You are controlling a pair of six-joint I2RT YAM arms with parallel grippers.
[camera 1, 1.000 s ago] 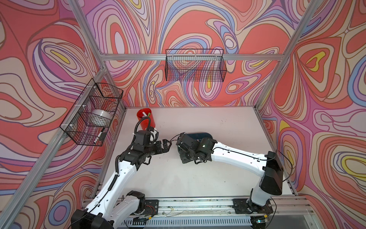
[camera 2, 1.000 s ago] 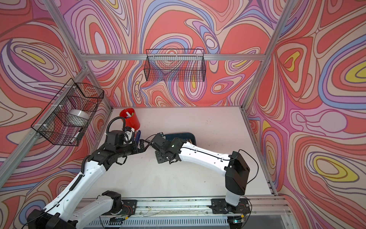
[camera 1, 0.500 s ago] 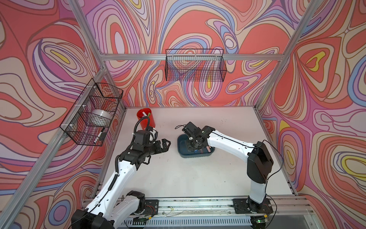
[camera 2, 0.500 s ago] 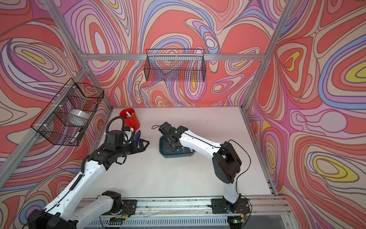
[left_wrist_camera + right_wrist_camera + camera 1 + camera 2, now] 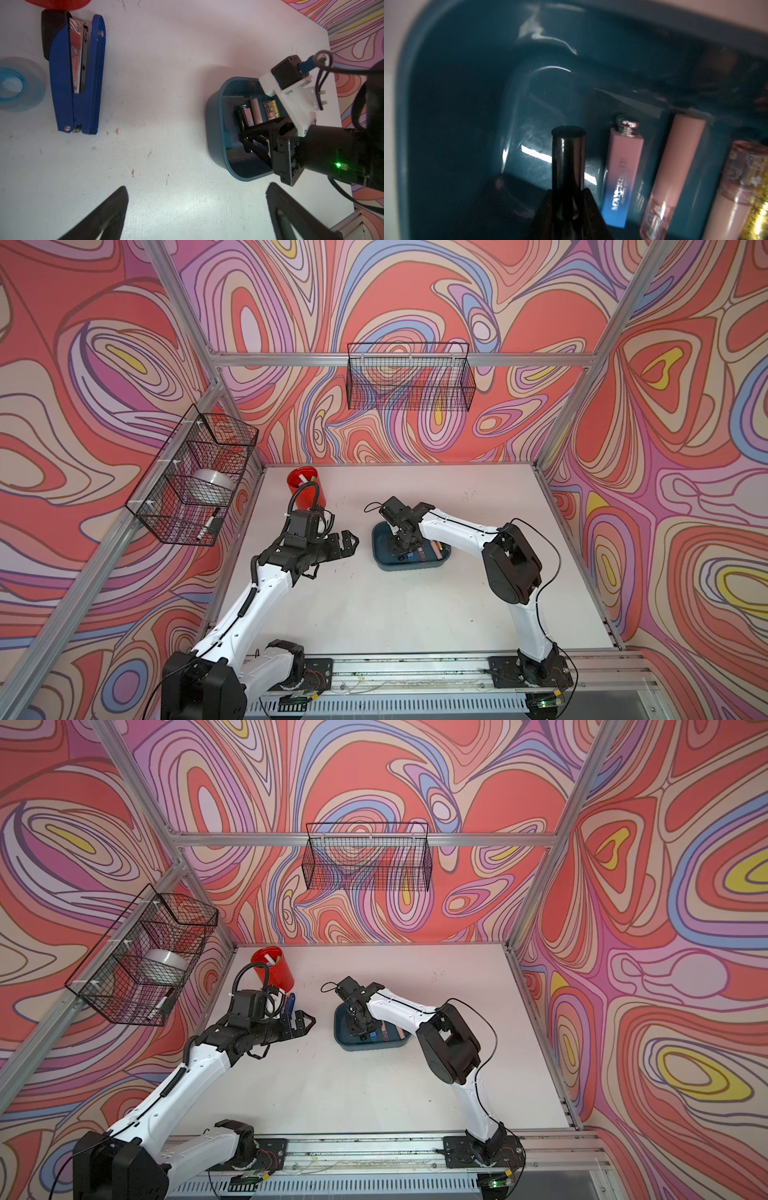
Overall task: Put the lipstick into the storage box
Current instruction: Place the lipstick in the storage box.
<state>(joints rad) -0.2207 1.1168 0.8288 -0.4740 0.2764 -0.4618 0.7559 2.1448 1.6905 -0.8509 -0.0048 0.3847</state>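
Top views: storage box (image 5: 409, 569), teal, sits mid-way across the white table (image 5: 415, 622). Right gripper (image 5: 400, 546) is lowered inside it; jaw state is not readable here. Left gripper (image 5: 348, 540) is over the table near the box, jaws spread, nothing between them. Red cup (image 5: 305, 493) stands at the far left corner

Left wrist view: blue stapler (image 5: 76, 72) and tape roll (image 5: 18, 83) lie on the table, well apart from the box

Right wrist view: right gripper is clamped on the lipstick (image 5: 568, 158), a dark glossy tube within the box walls. Beside it lie a pink-and-blue tube (image 5: 623, 176), a pale pink tube (image 5: 675, 162) and a gold-glitter tube (image 5: 749, 197)
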